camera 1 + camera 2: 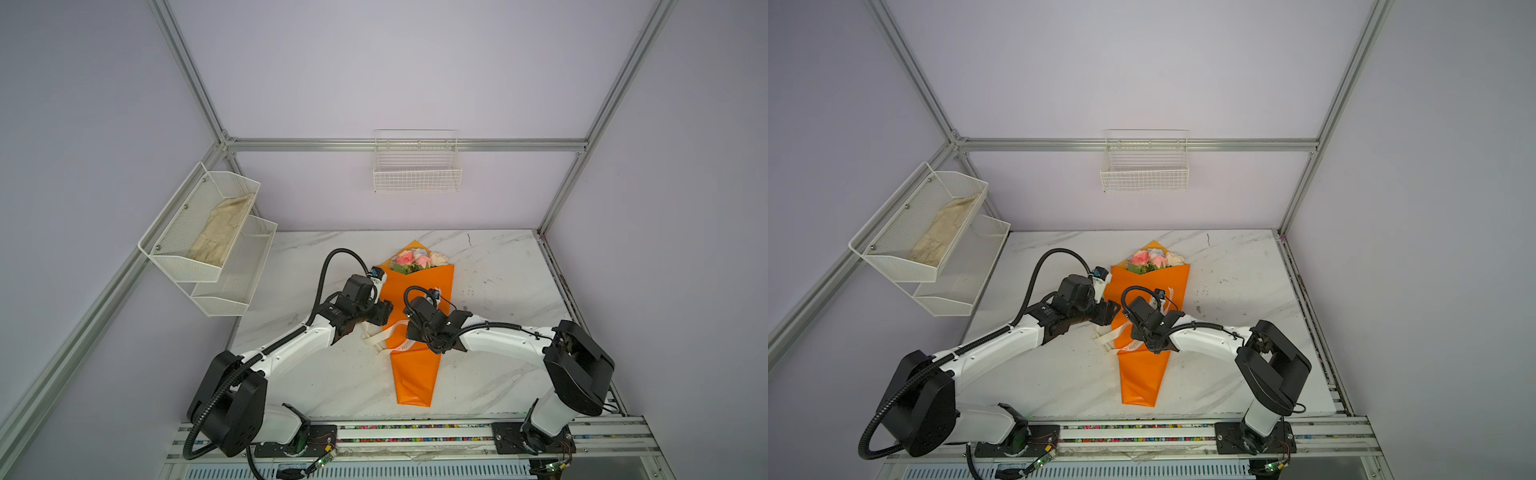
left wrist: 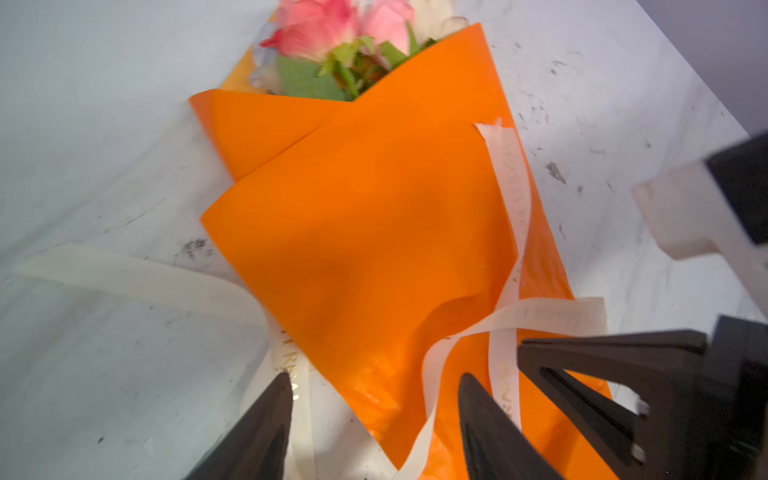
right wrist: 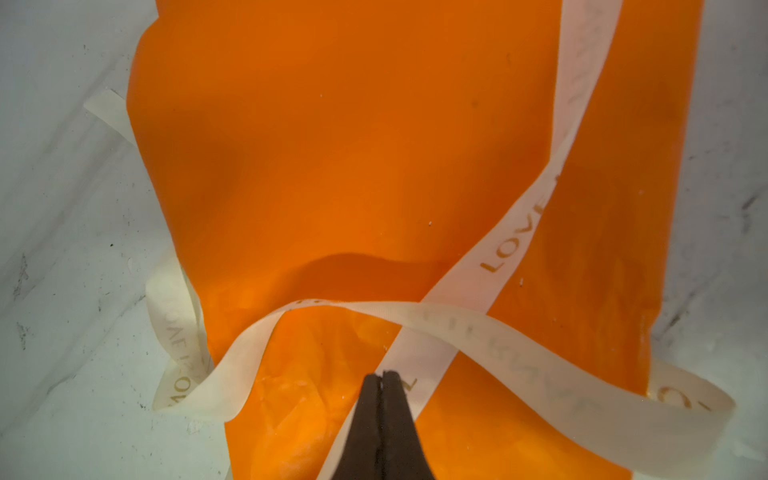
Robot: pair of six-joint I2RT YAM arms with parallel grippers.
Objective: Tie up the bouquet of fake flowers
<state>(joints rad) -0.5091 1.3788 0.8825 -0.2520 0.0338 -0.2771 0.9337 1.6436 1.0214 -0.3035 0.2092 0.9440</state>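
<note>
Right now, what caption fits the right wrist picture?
Shut right end effector over crossed cream lettered ribbon on glossy orange wrapping paper.

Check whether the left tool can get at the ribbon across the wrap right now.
Likely yes: the left tool hangs open right over the ribbon, one bare strand inside its gap. The right tool is close beside it, not across it.

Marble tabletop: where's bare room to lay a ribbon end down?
Free: the marble tabletop between the bouquet and the right wall, and its far-left corner beside the mesh shelf. Crowded: the bouquet's waist, where the left tool, the right tool and the cream ribbon meet.
</note>
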